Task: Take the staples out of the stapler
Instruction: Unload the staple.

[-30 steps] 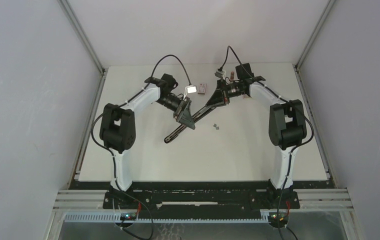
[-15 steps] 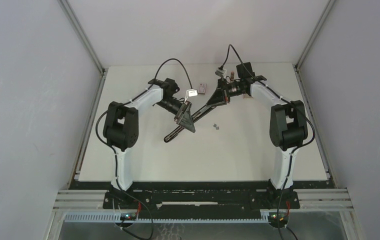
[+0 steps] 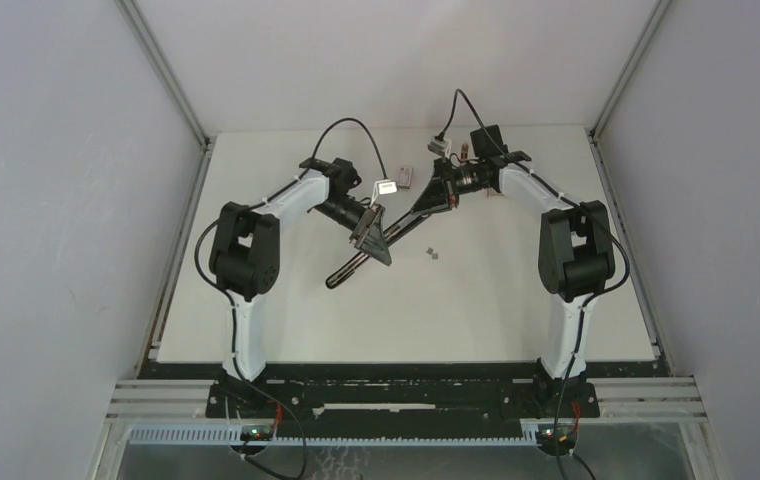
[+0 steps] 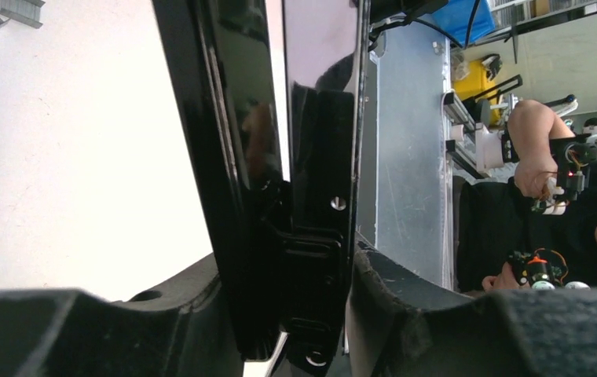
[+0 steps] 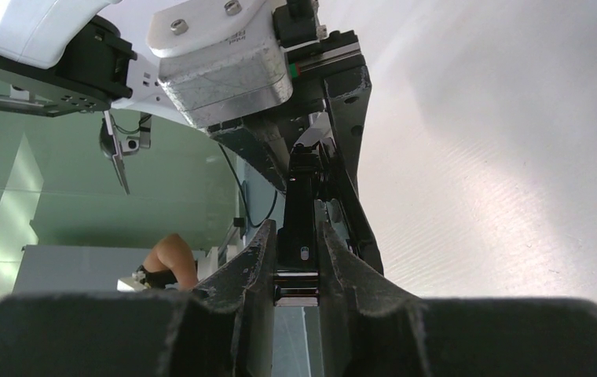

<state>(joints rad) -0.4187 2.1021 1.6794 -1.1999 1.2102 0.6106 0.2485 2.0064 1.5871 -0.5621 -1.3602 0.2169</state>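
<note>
Two white robot arms reach in over the white table (image 3: 516, 300) and meet on the long black desk stapler (image 3: 408, 220), which is held opened out in the air near the table's centre. In the overhead view its long axis runs from a low tip between 7 and 8 o'clock up to a far end between 1 and 2 o'clock; the left gripper (image 3: 369, 232) sits about midway along that axis, and the right gripper (image 3: 444, 192) has the far end, so the task's thing is already inside both sets of jaws, not off to one side of them. In the left wrist view the left gripper (image 4: 287, 271) has its jaws drawn in around the glossy body, and both pads appear to press its flanks; in the right wrist view the right gripper (image 5: 299, 255) pinches a narrow black part of the stapler tightly between its padded fingers. A small pink-and-white flat box (image 3: 405, 177) lies between 9 and 10 o'clock of the right gripper, apart from it. A few tiny silvery-grey staples (image 3: 432, 253) lie loose on the table at about 6 o'clock of the right gripper, clear of the stapler, and show again at the top left corner of the left wrist view (image 4: 1, 12); whether more strips sit in the magazine cannot be told. Judging from this, the next move turns on working the two held parts against each other along that diagonal; the left arm is nearer the low tip.
</note>
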